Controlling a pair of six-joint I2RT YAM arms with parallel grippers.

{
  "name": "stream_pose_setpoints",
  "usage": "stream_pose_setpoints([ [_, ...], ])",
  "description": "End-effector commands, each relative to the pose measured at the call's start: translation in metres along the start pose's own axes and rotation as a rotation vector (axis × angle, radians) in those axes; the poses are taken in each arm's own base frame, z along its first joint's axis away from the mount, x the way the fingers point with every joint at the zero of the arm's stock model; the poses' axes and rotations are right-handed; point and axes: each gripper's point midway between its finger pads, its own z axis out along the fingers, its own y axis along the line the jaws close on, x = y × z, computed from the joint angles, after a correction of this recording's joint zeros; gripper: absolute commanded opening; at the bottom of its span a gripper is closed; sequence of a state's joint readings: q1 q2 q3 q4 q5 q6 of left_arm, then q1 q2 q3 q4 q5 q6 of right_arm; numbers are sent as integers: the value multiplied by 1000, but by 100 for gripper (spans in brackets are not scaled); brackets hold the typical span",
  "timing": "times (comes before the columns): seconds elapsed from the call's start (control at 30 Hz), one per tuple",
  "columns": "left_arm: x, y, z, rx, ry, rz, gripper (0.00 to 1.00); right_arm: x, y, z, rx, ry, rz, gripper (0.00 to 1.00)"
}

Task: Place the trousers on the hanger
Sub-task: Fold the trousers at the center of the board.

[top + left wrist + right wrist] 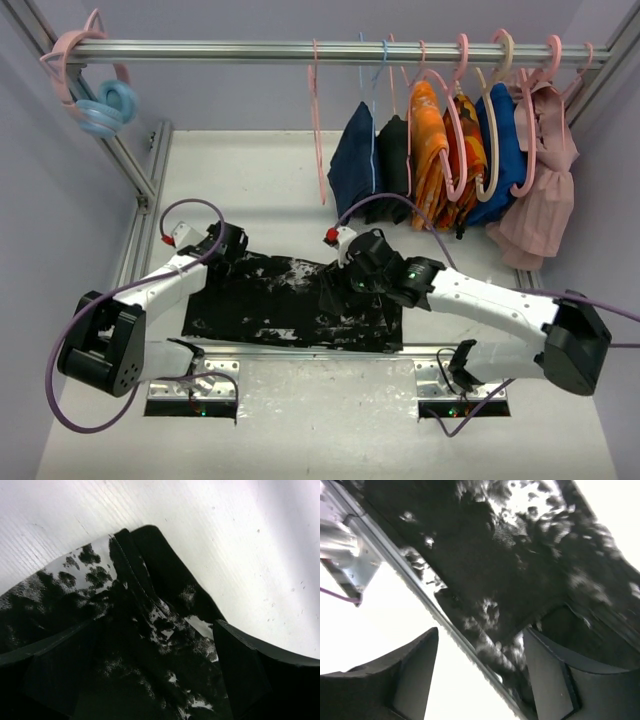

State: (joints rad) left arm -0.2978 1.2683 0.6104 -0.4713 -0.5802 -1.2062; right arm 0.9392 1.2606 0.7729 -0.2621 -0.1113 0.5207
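We see the trousers (270, 305) lying flat on the table (250, 180), between the two arms. Our left gripper (155, 635) stands wide apart over one corner of them. Our right gripper (480, 645) is also unclenched, over their edge. The hanger (318, 130) hangs on the rail (220, 48).
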Motion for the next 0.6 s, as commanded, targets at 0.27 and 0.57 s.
stream_pose_setpoints([
  [0.27, -31, -12, 6, -43, -45, -58, 58, 69, -33, 64, 87, 138, 134, 60],
  [0.57, -10, -10, 8, -40, 50, -35, 49, 84, -45, 65, 141, 188, 140, 61],
])
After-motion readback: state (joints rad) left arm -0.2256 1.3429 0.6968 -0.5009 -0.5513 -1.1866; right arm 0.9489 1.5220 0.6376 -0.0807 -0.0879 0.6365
